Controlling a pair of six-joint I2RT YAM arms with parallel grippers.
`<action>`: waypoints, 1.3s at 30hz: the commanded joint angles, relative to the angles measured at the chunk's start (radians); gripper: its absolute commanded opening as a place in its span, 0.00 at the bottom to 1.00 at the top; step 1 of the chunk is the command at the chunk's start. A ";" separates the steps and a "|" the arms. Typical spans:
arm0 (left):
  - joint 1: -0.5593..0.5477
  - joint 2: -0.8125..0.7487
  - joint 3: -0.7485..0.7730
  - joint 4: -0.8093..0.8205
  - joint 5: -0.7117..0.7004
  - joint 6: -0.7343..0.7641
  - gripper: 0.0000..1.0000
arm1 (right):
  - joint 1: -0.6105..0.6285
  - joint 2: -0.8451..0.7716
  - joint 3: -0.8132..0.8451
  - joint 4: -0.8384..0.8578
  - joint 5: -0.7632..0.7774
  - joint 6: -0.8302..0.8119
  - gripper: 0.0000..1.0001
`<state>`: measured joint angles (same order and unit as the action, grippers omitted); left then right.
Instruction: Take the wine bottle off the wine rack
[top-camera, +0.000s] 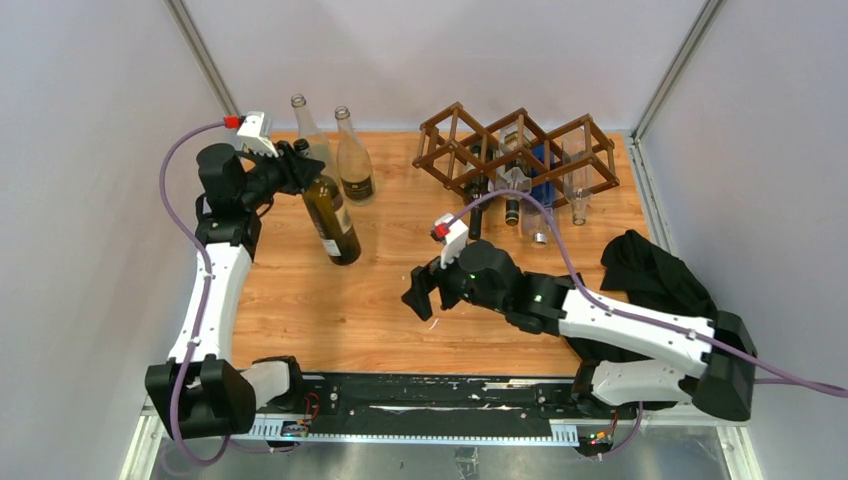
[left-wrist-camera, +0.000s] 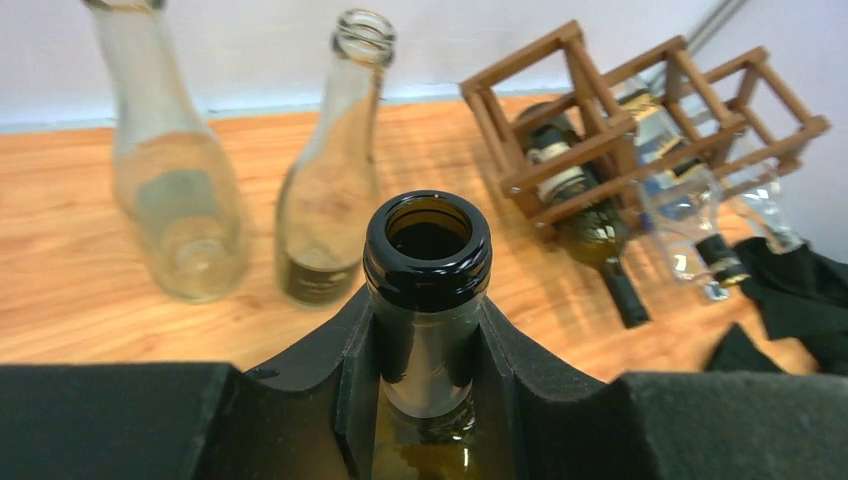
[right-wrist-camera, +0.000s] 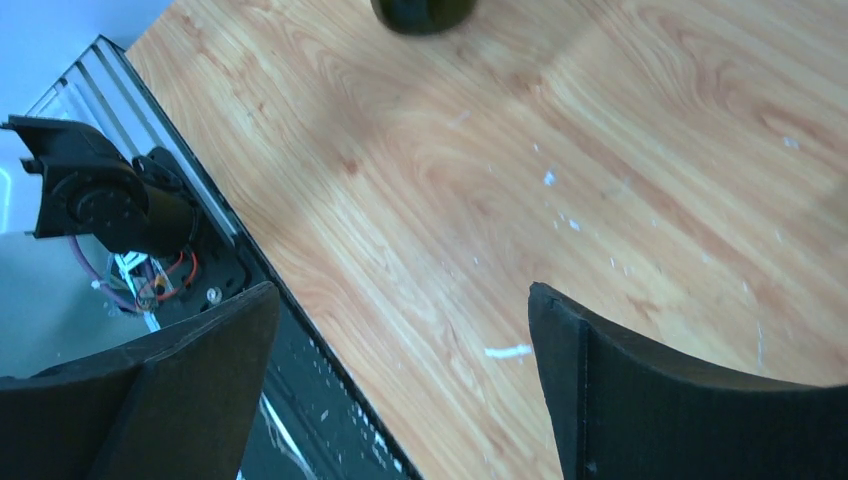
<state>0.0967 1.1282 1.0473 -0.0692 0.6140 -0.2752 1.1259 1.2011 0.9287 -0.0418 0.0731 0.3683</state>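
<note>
A dark olive wine bottle (top-camera: 335, 225) is held off the rack at the left of the table, its base above the wood. My left gripper (top-camera: 305, 172) is shut on its neck; in the left wrist view the black pads (left-wrist-camera: 340, 370) clamp the neck just under the bottle's open mouth (left-wrist-camera: 428, 240). The dark wooden wine rack (top-camera: 438, 117) sits at the back right and holds several other bottles lying in its cells, one dark green (left-wrist-camera: 590, 225). My right gripper (top-camera: 425, 295) hangs open over the middle of the table, nothing between its fingers (right-wrist-camera: 610, 400).
Two clear empty bottles (top-camera: 305, 130) (top-camera: 354, 160) stand just behind the held bottle. A black cloth (top-camera: 650, 270) lies at the right edge. The arms' black mounting rail (top-camera: 430, 400) runs along the near edge, below my right gripper.
</note>
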 joint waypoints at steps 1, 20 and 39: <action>0.029 0.015 0.035 0.168 -0.028 0.109 0.00 | 0.011 -0.146 -0.069 -0.165 0.088 0.091 0.98; 0.067 0.195 -0.089 0.612 -0.067 0.254 0.00 | -0.257 -0.355 0.128 -0.856 0.250 0.272 0.97; 0.067 0.331 -0.199 0.951 -0.031 0.265 0.03 | -0.738 0.205 0.331 -0.434 -0.048 0.177 0.94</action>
<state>0.1570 1.4738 0.8768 0.6823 0.5606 -0.0288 0.4271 1.3380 1.2083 -0.5320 0.0715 0.5735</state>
